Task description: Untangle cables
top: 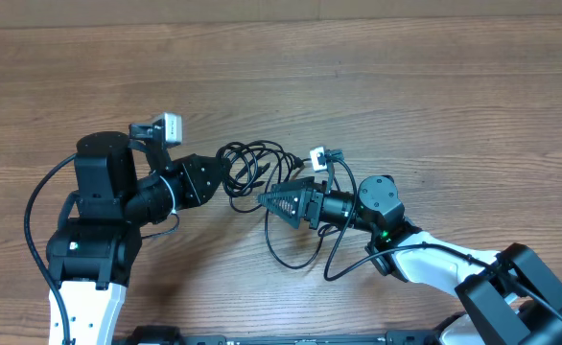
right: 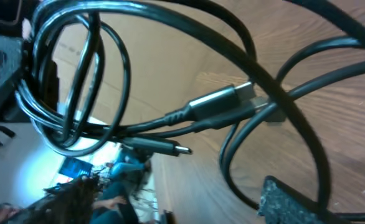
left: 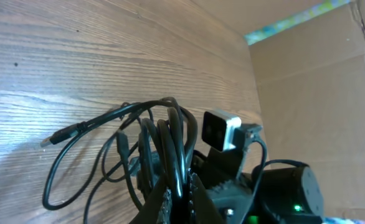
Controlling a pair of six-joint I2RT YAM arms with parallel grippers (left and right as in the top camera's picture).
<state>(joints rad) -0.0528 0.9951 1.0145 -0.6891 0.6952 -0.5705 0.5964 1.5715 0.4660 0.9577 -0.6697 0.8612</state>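
Tangled thin black plug-ended cables (top: 252, 158): light, limp, likely slippery. Pinched tight in left gripper (left: 177, 186); right gripper (top: 267, 201) wide apart, empty. Best taken just behind stiff metal-tipped plug (right: 232, 99).

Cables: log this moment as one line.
cables: tangled | left gripper: shut on cables | right gripper: beside the tangle, jaws unclear

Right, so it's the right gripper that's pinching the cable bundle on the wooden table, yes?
Not quite: it's the left gripper that is pinching the cable bundle, as the left wrist view shows. The right gripper is open beside the bundle. The table is wooden, as you said.
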